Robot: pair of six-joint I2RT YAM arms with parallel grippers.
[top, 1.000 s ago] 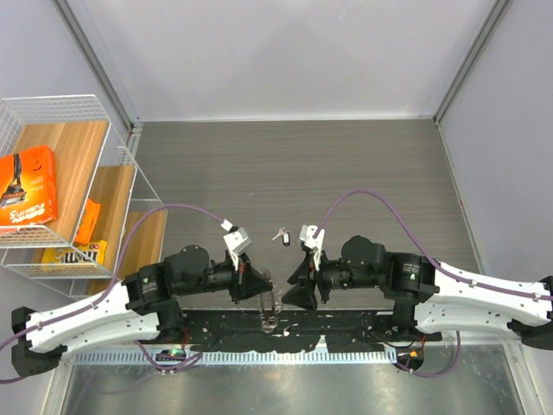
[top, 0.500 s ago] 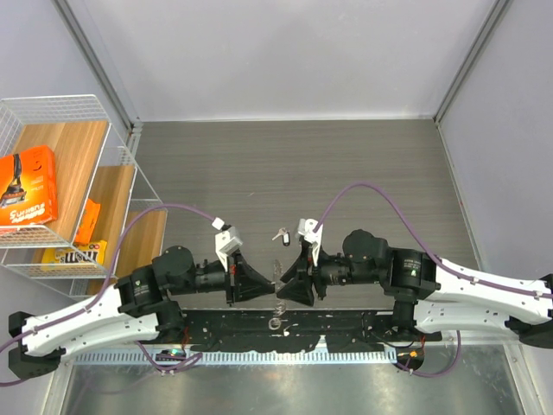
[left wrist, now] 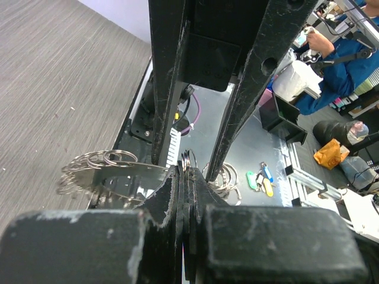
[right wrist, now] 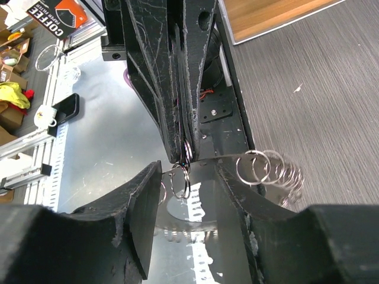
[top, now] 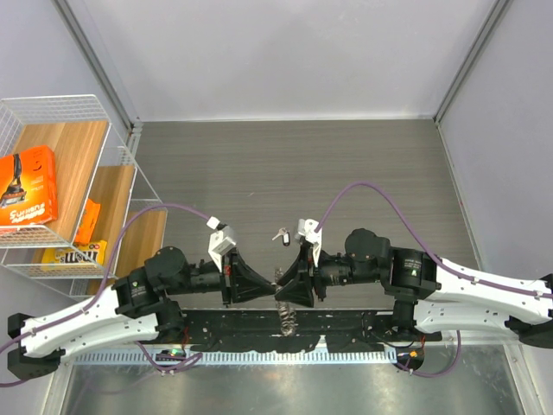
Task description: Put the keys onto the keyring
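My left gripper (top: 270,289) is shut on a thin silvery keyring (left wrist: 188,158), gripped edge-on between its fingertips (left wrist: 188,168). In the right wrist view the keyring (right wrist: 180,181) hangs below the left gripper's tips. My right gripper (top: 283,292) is open, with its jaws standing either side of the ring (right wrist: 188,171), not touching it. A shiny metal disc with several rings fanned along it (right wrist: 269,168) hangs just beneath and also shows in the left wrist view (left wrist: 100,173). One small silver key with a dark head (top: 281,234) lies on the table behind the grippers.
A white wire basket (top: 112,173) with an orange box (top: 30,186) stands at the left over wooden shelves. A black rail (top: 346,333) runs along the near edge. Coloured key tags (left wrist: 263,180) lie on the metal surface below.
The left gripper has risen and turned level. The right gripper has closed in, so the two tips now meet. The hanging silvery bunch has swung slightly right.
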